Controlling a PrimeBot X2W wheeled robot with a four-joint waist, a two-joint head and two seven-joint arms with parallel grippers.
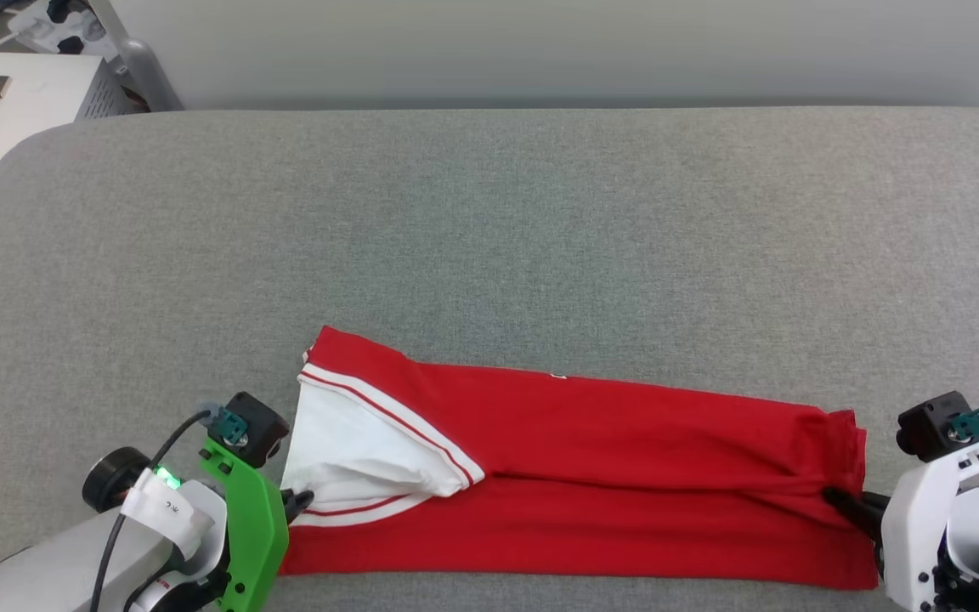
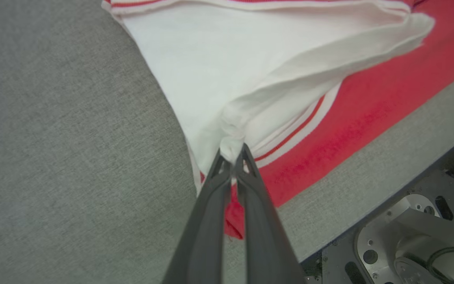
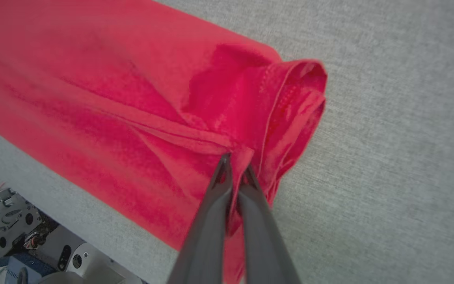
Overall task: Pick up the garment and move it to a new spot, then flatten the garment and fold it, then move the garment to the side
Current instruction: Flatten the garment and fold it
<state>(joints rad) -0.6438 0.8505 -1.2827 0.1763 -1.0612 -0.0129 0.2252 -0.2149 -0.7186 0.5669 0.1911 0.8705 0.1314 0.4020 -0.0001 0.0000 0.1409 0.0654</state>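
Garment [image 1: 608,501] lay as one long band, its white sleeve [image 2: 227,67] pinched in my left fingers [image 2: 207,221], its red hem [image 3: 290,102] opposite in my right fingers [image 3: 211,221].

Bright, even light from above; shadows soft, thin dark line under shirt [image 1: 591,476] edge in head view. No glare. Head view sharp. Wrist views wide-angle, edges bowed; left end effector [image 2: 232,150] near lens, slightly soft; red cloth oversaturated, weave smeared.
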